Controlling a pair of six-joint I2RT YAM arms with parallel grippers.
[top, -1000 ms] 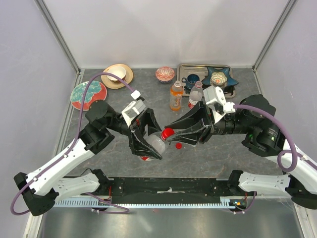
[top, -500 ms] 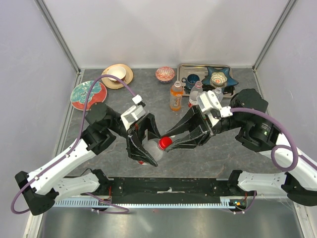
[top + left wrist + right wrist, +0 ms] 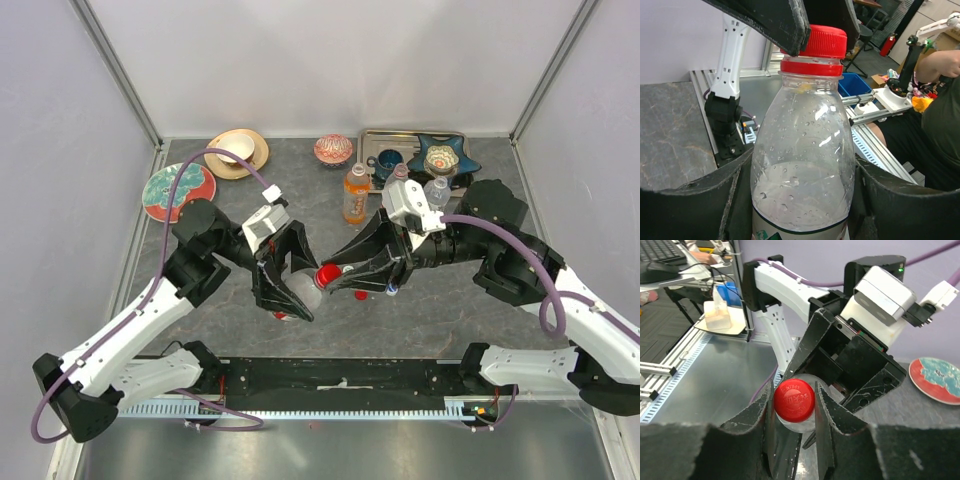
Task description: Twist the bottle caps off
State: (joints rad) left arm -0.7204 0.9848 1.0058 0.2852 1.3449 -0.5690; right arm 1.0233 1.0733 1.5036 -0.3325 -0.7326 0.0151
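My left gripper is shut on a clear bottle with a red cap, held tilted above the table. In the left wrist view the bottle sits between my fingers, cap at the top. My right gripper is shut on that cap; in the right wrist view its fingers press both sides of the cap. An orange bottle and two clear bottles stand at the back. The lower half of the held bottle is hidden.
A loose red cap and a blue cap lie under my right gripper. A metal tray holds a blue mug and a star dish. A patterned bowl, a tan plate and a teal plate stand at the back.
My right gripper has moved a little left, still closed round the red cap. My left gripper has shifted a little left with the bottle.
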